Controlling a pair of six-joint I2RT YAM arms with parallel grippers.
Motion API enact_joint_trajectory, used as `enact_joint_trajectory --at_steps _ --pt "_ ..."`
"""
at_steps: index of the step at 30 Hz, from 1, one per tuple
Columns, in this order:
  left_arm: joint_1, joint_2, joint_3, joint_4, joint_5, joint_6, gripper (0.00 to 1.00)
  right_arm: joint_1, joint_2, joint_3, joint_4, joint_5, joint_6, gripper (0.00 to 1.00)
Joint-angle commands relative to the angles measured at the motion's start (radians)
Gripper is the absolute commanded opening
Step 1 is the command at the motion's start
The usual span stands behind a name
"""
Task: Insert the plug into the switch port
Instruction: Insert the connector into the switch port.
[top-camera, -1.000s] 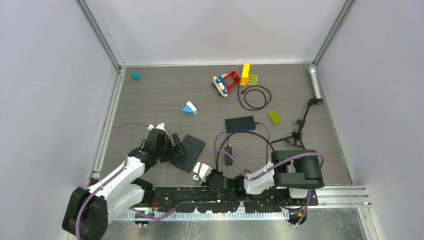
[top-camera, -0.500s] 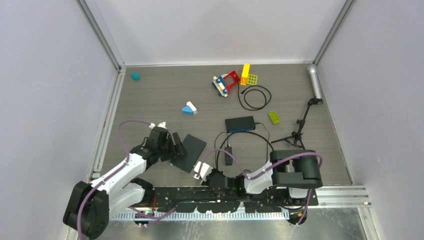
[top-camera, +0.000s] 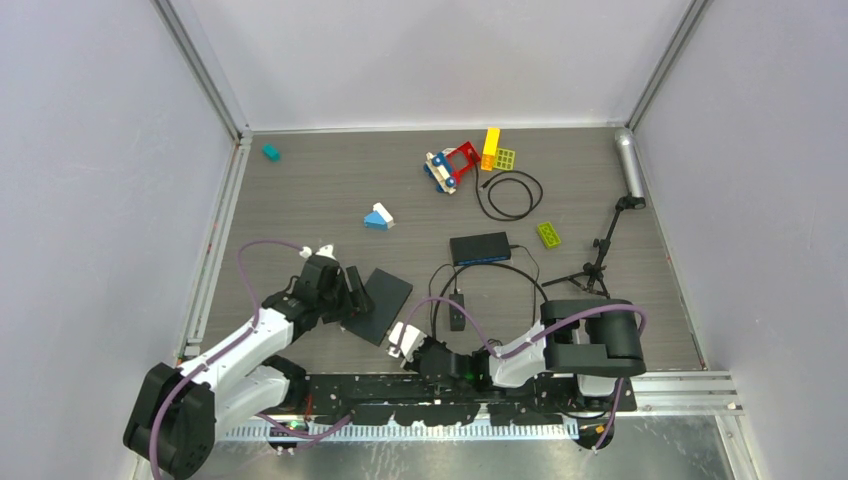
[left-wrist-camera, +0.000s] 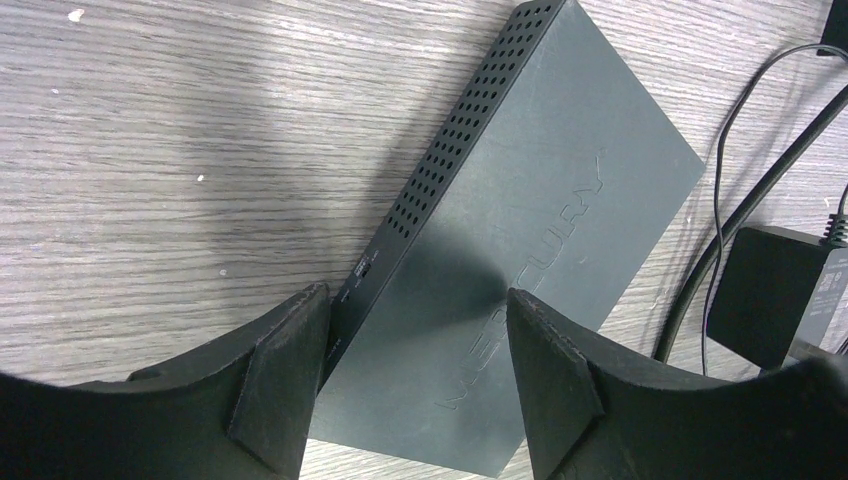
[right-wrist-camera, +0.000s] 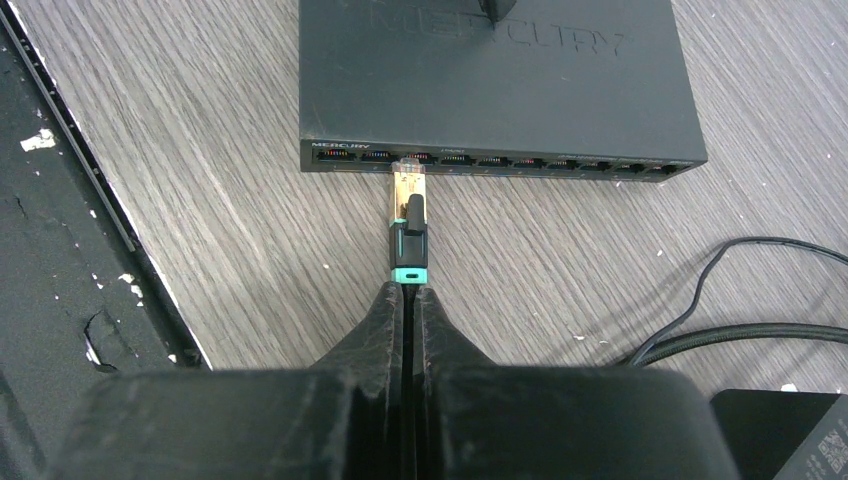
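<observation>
The black switch (top-camera: 383, 303) lies flat near the front left of the table. In the right wrist view its port row (right-wrist-camera: 500, 160) faces me. My right gripper (right-wrist-camera: 408, 292) is shut on the plug (right-wrist-camera: 410, 215), which has a clear tip and a teal boot. The tip sits at the mouth of about the third port from the left; how deep it sits I cannot tell. My left gripper (left-wrist-camera: 410, 390) is open and straddles the left edge of the switch (left-wrist-camera: 540, 230), one finger (left-wrist-camera: 280, 380) against its vented side. In the top view the right gripper (top-camera: 398, 340) sits just in front of the switch.
A black power adapter (top-camera: 457, 310) and looped cables lie right of the switch. A second dark box (top-camera: 480, 247) sits behind them. Toy bricks (top-camera: 465, 160), a cable coil (top-camera: 510, 195) and a small microphone stand (top-camera: 605, 245) lie farther back and right.
My left gripper and the switch have shifted slightly to the right. The right gripper with the plug has barely moved.
</observation>
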Motion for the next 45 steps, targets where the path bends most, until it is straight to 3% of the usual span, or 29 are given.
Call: enact_joint_trajectory --at_steps 1,22,45 --pt "-0.018 -0.005 -0.028 -0.079 0.048 -0.026 0.66 -0.002 -0.030 0.003 0.029 -0.036 0.050 0.00" --pt "-0.018 -0.010 -0.028 -0.080 0.032 -0.029 0.66 0.017 -0.078 -0.042 -0.027 0.007 0.106 0.01" --pt "-0.018 -0.008 -0.028 -0.074 0.037 -0.028 0.65 0.018 -0.042 0.007 0.020 -0.009 0.048 0.00"
